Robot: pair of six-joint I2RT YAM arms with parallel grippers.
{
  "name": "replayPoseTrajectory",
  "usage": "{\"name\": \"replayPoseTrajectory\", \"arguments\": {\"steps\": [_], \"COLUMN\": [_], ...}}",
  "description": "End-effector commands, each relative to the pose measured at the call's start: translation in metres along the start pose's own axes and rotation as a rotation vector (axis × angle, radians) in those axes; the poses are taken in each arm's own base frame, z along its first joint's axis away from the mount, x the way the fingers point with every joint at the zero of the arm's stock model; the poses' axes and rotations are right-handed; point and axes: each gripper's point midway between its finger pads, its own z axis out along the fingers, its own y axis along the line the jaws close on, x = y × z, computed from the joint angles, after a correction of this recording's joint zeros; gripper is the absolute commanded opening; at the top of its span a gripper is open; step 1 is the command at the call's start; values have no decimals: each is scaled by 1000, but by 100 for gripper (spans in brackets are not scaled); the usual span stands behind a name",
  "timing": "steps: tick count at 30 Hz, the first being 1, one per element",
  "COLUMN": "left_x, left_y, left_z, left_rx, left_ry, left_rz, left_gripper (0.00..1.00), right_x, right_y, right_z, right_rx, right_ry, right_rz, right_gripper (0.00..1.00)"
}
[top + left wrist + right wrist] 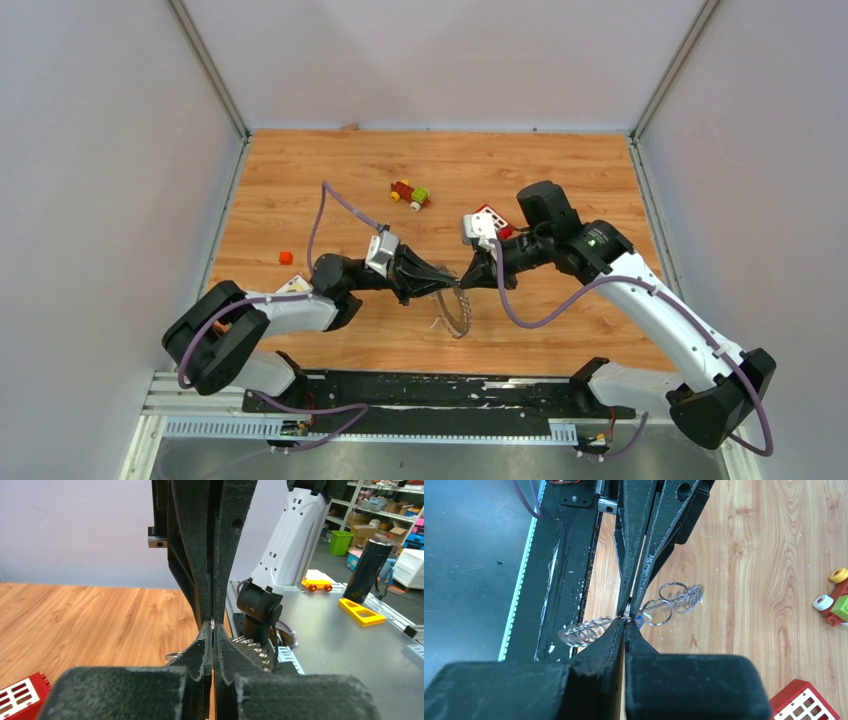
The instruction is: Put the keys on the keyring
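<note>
- The worktop (560,180) is pale orange wood-grain board. Plain grey-lilac walls (440,60) close it on the left, right and far sides, with metal posts in the far corners.
- A black rail (450,385) runs along the lower edge of the overhead view, where both arm bases are fixed.
- The left gripper (450,280) and the right gripper (468,277) meet tip to tip in the centre of the overhead view.
- The keyring (458,312) hangs just below that meeting point, a grey ring fringed with silver loops, throwing a faint shadow on the wood.
- The left gripper is pressed together, pinching the wire of the keyring.
- The right gripper is also pressed together, tips against the same wire. The wire lies between them.
- In the right wrist view a small blue piece (638,621) sits on the wire just right of the tips, with silver loops fanning out to either side.
- A red block with white squares (490,218) lies just above the right wrist, and a red, yellow and green toy (410,193) is higher, near centre.
- A small orange bit (286,257) lies at centre left.
- The left wrist view looks past the worktop to a grey metal bench (340,640). On it are a yellow plate (362,612) and a black cylinder (367,570).
- A green bin (341,541) and shelves of boxes (385,500) fill the upper right.
</note>
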Motion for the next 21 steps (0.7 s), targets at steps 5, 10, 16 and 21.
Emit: {"name": "replayPoseTrajectory", "arguments": {"steps": [5,10,16,21], "left_x": [-21,-14,-5,3], "left_y": [1,8,27,35], "left_z": [5,4,1,1], "left_rx": [9,0,-71,-70], "left_ry": [-68,-25,96,195], "left_rz": [100,150,240,256], "left_gripper": [0,14,38,49], "right_x": [-15,-10,3,10], "right_y": [-4,-4,-3,-5], "right_z": [-9,-14,-14,-13], "right_rx": [52,90,83,78], "right_ry": [-28,33,125,198], "right_rz": [-77,-102,-70,-34], "right_gripper": [0,0,0,0]}}
